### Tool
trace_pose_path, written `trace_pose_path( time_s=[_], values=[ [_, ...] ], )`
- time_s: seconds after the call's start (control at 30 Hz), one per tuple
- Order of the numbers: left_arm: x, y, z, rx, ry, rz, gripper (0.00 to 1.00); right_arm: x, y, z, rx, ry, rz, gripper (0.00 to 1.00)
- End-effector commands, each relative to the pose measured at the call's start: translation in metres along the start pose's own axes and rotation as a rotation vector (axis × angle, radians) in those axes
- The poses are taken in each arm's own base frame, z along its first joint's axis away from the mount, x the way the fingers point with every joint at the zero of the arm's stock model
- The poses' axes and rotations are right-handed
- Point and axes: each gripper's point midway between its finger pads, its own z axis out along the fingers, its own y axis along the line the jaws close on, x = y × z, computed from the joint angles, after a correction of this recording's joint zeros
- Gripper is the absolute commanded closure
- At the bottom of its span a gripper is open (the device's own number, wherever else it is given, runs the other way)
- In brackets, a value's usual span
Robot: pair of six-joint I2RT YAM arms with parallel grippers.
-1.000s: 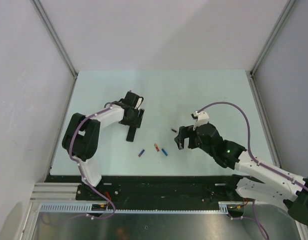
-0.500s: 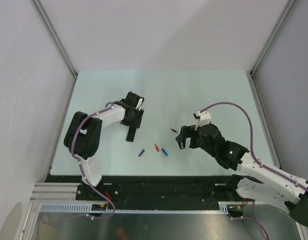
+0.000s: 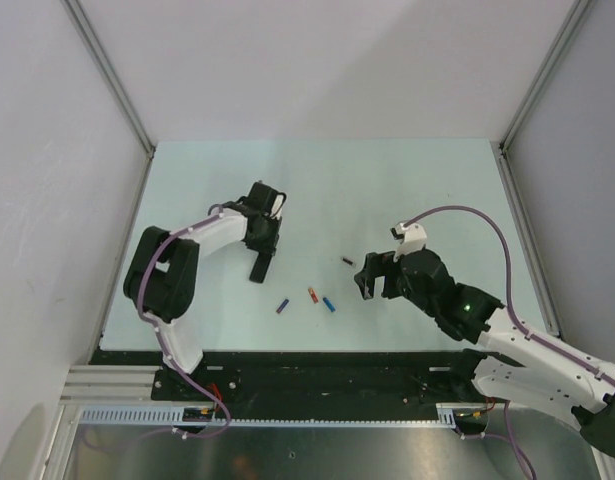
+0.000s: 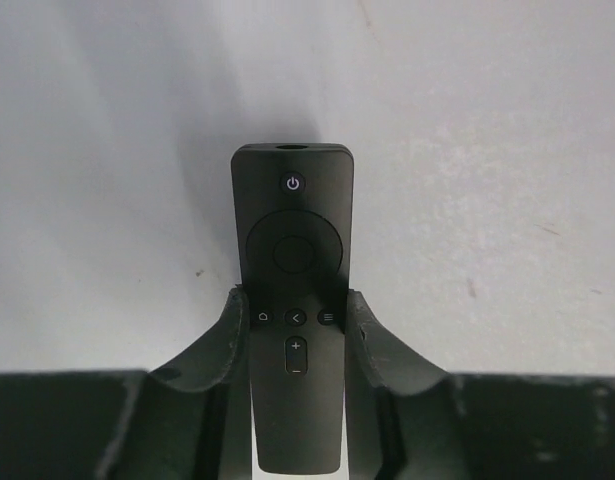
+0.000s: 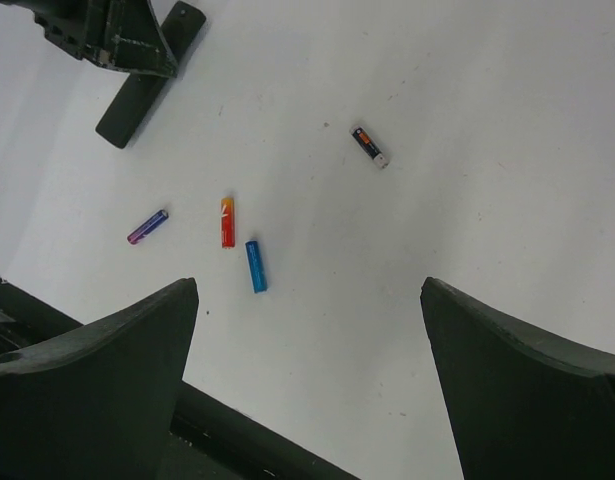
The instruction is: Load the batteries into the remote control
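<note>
The left hand (image 4: 297,312) is closed on the one remote control (image 4: 293,230). Its two fingers (image 4: 219,345) press against the remote's long sides, level with the row of small buttons. The remote lies flat on the table (image 3: 407,190) with its buttons facing up. Its power-button end sticks out past the fingertips toward the far edge.

The right hand (image 5: 309,290) has its fingers spread wide and holds nothing. It hovers above the table, right of centre.

There are four batteries, all lying loose on the table and none touching another. Three sit in a loose row between the two hands, closer to the near edge:
- the purple-blue battery (image 5: 147,227) is on the left;
- the red-orange battery (image 5: 227,222) is in the middle;
- the bright blue battery (image 5: 256,266) is just to the right of the red-orange one.

The fourth, the dark battery (image 5: 370,146), lies apart from the row. It is farther back and near the right hand's fingertips.

Seen from above, the remote is in the left half of the table, well in from the left edge and left of the battery row. The row of three lies near the dark strip along the near edge. Walls close off the left, right and far sides. The widest open stretch of table runs across the far half, beyond both hands. A narrower band of table separates the remote from the dark battery.
</note>
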Motion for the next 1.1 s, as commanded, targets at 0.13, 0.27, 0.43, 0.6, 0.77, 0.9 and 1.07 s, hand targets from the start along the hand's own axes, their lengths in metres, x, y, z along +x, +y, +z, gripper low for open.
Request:
trace_pose_path(
  time_s=[0.13,0.27,0.43,0.6,0.77,0.9,1.07],
  values=[
    [-0.089,-0.062,-0.143,0.372,-0.409,-0.079,1.00,-0.034,0.017,-0.008,-0.045,-0.089,0.045,0.01],
    [-0.097,-0.096,-0.215,0.647,-0.619,-0.118,1.00,-0.053,0.033,-0.017,-0.129,-0.154,0.101,0.01],
    [-0.087,-0.117,-0.276,0.905,-0.791,-0.165,1.00,-0.078,0.069,-0.036,-0.366,-0.197,0.156,0.01],
    [-0.075,-0.130,-0.315,1.104,-0.874,-0.156,1.00,-0.097,0.099,-0.052,-0.590,-0.205,0.250,0.00],
    [-0.065,-0.137,-0.352,1.265,-0.949,-0.190,1.00,-0.118,0.120,-0.064,-0.756,-0.245,0.291,0.00],
    [-0.058,-0.148,-0.369,1.364,-0.969,-0.182,1.00,-0.117,0.131,-0.056,-0.814,-0.211,0.322,0.00],
    [-0.050,-0.156,-0.379,1.453,-0.974,-0.189,1.00,-0.119,0.143,-0.054,-0.873,-0.207,0.328,0.02]
  ],
)
